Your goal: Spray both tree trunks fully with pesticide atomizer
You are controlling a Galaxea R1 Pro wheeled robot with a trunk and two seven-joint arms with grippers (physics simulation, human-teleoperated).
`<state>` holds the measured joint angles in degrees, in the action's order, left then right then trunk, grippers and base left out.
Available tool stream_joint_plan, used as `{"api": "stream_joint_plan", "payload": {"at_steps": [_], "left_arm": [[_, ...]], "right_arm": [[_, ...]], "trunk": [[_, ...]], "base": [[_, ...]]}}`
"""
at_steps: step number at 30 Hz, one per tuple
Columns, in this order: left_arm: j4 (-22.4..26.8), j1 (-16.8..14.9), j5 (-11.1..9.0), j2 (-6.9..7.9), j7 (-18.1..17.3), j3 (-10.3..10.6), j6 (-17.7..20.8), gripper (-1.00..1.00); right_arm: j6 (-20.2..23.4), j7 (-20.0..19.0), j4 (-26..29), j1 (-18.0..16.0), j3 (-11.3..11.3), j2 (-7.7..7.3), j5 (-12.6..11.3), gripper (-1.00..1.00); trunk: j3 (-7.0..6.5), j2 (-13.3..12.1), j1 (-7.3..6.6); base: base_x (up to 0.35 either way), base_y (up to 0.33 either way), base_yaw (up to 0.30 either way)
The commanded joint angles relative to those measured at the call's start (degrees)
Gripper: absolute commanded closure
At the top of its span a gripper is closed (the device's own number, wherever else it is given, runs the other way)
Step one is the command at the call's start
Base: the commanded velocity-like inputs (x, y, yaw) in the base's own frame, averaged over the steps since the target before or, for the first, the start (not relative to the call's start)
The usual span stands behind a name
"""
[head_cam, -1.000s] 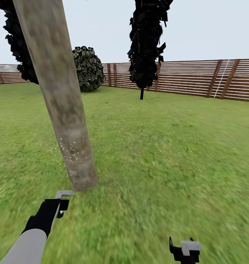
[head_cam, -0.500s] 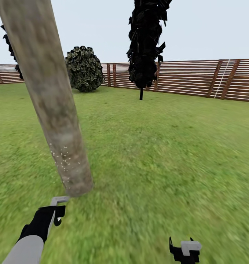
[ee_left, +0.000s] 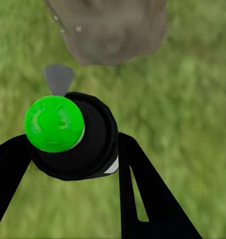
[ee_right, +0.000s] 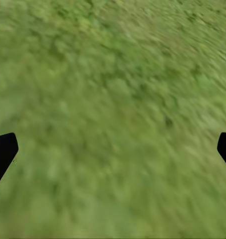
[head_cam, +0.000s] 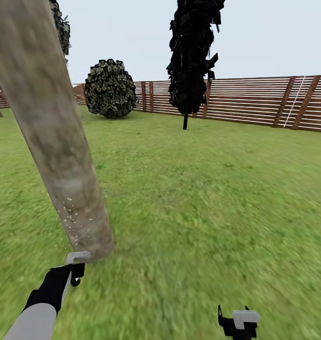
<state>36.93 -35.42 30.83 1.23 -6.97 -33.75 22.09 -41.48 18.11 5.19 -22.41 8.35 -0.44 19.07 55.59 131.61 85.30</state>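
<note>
Spraying step, first tree. Your left gripper [ee_left: 73, 154] is clamped around the sprayer bottle [ee_left: 75, 137]; in the left wrist view the black fingers sit on either side of its body and the green button [ee_left: 54, 123] faces the camera. From the head view, that gripper [head_cam: 74, 269] sits low at near left, just short of the base of the tree trunk [head_cam: 51, 137].

The trunk leans across the left of the scene. White spray specks [head_cam: 71, 218] show on its lower part, on the side facing you; above that band the bark looks bare. The far side is hidden, so I cannot say how it stands.

Your right gripper [head_cam: 239, 322] is at near right with nothing between its fingers; in the right wrist view the two tips stand wide apart over grass [ee_right: 113, 119].

Far off, a dark tree [head_cam: 193, 56] stands before the wooden fence [head_cam: 255, 101], with a round bush [head_cam: 110, 89] to its left. Whether that dark tree is the second one to spray, I cannot tell from here.

Judgement: coverage looks partial. The next move likely calls for raising the bottle to aim higher up the trunk, keeping it near, then working round the sides. Keep the grip firm; the bottle is slim.
</note>
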Motion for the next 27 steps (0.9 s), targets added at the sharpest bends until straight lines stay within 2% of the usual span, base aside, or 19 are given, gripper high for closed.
{"api": "stream_joint_plan", "payload": {"at_steps": [1, 9, 23, 27], "left_arm": [[-0.13, 0.0, 0.03, 0.0, 0.04, -0.03, -0.41, 1.0], [-0.37, 0.0, 0.35, 0.03, -0.03, 0.17, -1.09, 1.0], [-0.37, 0.0, 0.54, 0.02, -0.06, 0.27, -0.91, 1.0], [-0.37, 0.0, 0.63, 0.03, -0.06, 0.27, -0.85, 1.0]], "right_arm": [[0.0, 0.0, 0.0, 0.0, 0.0, 0.0, 0.0, -1.0], [0.0, 0.0, 0.0, 0.0, 0.0, 0.0, 0.0, -1.0], [0.0, 0.0, 0.0, 0.0, 0.0, 0.0, 0.0, -1.0], [0.0, 0.0, 0.0, 0.0, 0.0, 0.0, 0.0, -1.0]], "trunk": [[0.0, 0.0, 0.0], [0.0, 0.0, 0.0], [0.0, 0.0, 0.0], [0.0, 0.0, 0.0]], "base": [[0.233, -0.192, 0.263], [0.086, -0.256, 0.267], [0.066, -0.271, 0.018], [0.0, -0.272, 0.258]]}}
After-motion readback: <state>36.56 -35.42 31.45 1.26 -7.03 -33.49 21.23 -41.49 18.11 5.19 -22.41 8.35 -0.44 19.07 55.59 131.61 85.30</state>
